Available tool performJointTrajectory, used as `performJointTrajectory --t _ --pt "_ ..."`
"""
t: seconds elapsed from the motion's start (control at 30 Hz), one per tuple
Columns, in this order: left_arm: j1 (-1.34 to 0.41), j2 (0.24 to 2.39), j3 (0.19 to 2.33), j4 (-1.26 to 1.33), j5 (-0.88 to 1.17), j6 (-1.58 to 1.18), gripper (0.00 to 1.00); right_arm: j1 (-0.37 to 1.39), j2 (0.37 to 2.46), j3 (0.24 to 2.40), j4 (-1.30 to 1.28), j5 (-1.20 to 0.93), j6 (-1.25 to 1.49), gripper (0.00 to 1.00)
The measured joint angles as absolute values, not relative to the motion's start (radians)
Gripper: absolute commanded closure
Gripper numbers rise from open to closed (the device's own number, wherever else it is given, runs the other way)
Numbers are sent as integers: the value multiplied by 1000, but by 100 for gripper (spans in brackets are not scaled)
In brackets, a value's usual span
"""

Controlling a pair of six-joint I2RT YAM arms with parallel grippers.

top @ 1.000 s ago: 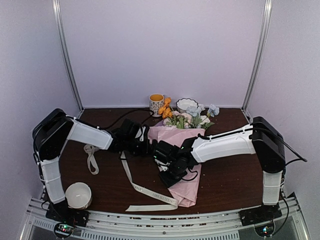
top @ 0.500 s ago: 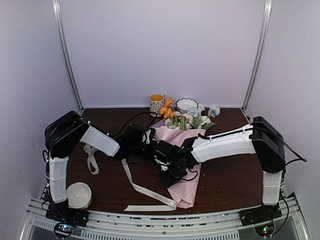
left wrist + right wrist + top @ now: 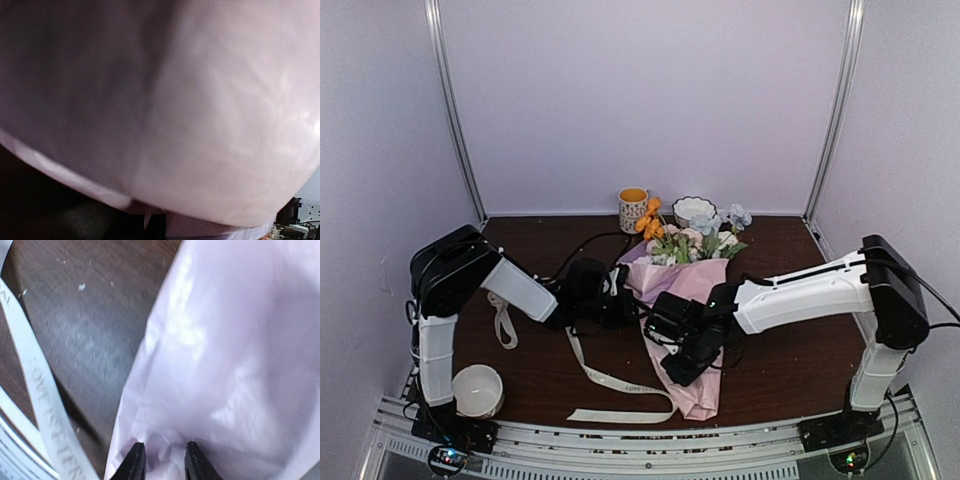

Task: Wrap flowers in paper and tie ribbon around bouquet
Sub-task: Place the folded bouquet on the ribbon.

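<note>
The bouquet (image 3: 685, 300), a cone of crinkly pink paper (image 3: 692, 285) around artificial flowers (image 3: 695, 238) in white, pale blue and orange with green leaves, lies in the middle of the dark brown worktop (image 3: 790, 350). The blooms point to the back wall and the narrow end points to the near edge.

The long flat cream ribbon (image 3: 610, 380) with printed letters lies just beside the cone on its left. It runs towards the narrow end and there folds back to the left.

The left pincer (image 3: 620, 298) is at the left edge of the paper, pressed together; its fingers are hidden, so I cannot tell if the sheet is between them. The left wrist view is almost filled by the paper (image 3: 200, 125).

The right pincer (image 3: 163, 462) is over the lower part of the cone. It is a little spread, and its two dark fingertips (image 3: 135, 460) are on the paper (image 3: 225, 365), with the ribbon (image 3: 45, 410) on the wood nearby.

A round white bowl (image 3: 477, 390) stands near the left arm's base. A patterned mug (image 3: 633, 208) and a scalloped white bowl (image 3: 693, 208) stand at the back.
</note>
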State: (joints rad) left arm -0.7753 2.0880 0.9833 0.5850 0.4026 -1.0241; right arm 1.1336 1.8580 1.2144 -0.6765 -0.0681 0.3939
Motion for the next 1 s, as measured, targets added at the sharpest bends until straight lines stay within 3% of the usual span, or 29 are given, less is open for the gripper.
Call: performJointTrajectory --t 0.1,0.27,0.5,0.77,1.0 --pt "-780 2088 973 604 405 -1039 100 1190 1765 1150 -685 -100 396 59" --pt "-780 2088 968 619 407 -1056 100 1356 1735 1100 -624 -162 424 61" --pt "-780 2088 968 620 407 -1070 100 1346 1632 997 -590 -177 508 50" --pt "-780 2088 968 631 411 -1093 100 1048 1282 784 -513 -222 675 24" --pt "-780 2087 964 635 410 -1103 100 718 1292 622 -374 -351 750 20"
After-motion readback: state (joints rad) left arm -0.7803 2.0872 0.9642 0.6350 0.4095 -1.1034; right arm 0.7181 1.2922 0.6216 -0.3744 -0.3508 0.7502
